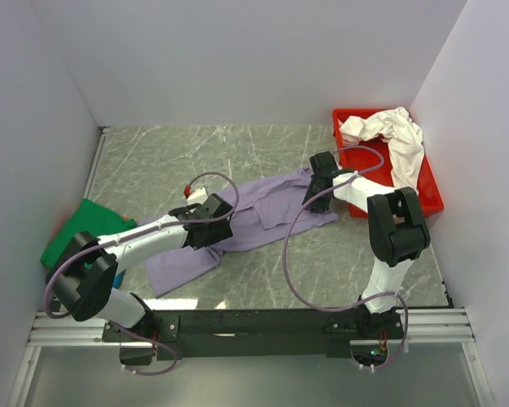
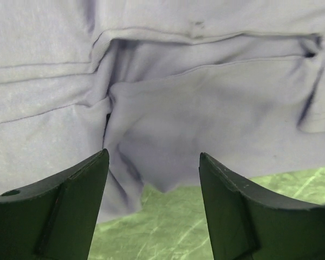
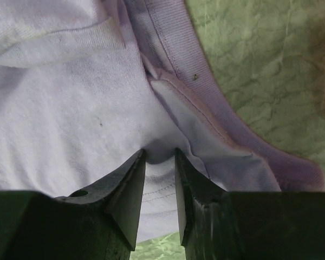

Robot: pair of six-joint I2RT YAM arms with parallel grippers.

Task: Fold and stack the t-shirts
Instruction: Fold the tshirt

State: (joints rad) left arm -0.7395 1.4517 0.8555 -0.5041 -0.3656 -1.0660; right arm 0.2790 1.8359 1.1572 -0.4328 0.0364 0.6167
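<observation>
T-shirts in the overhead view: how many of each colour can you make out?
Lavender t-shirt: 1
Green t-shirt: 1
White t-shirt: 1
Total: 3
A bluish scrap beside the green one is too hidden to count.

Overhead camera wide; both wrist cameras hug lavender shirt (image 1: pixel 259 212).

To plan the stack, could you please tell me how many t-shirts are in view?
3: a lavender shirt spread centrally, a green shirt at the left edge, a white shirt in the red tray. Others may be hidden.
</observation>
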